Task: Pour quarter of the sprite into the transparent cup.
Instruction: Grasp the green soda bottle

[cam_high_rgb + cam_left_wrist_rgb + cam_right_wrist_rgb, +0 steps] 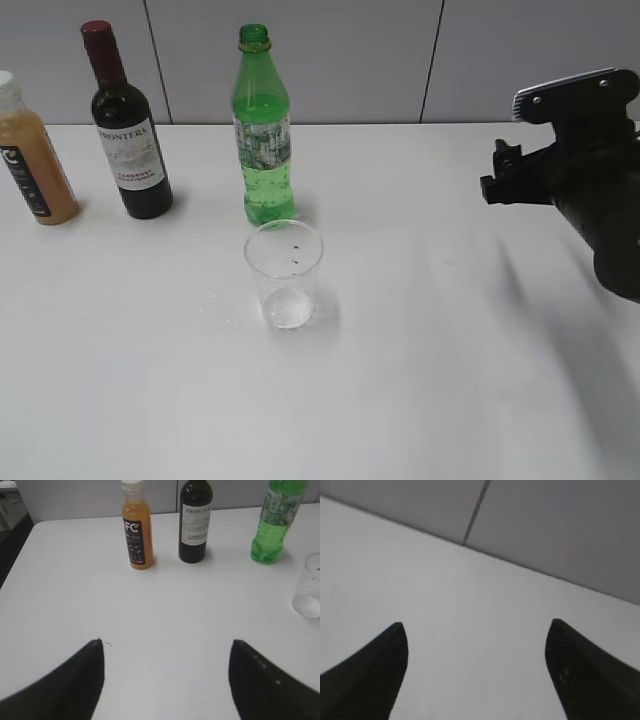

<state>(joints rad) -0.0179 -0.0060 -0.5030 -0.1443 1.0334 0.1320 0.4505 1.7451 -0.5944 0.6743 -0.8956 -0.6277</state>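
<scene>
Grey wall panels back a white worktop. At the right edge of the frame the black right arm's pincer hangs with jaws spread wide, holding nothing; the left pincer is likewise wide apart and empty. Upper centre stands the tall green plastic sprite bottle, uncapped. Left of it are a dark wine bottle and an orange juice bottle. Just in front of the sprite stands the small transparent plastic cup.

Dark wine bottle, red cap, stood upper left on white table; orange juice bottle at left edge.
</scene>
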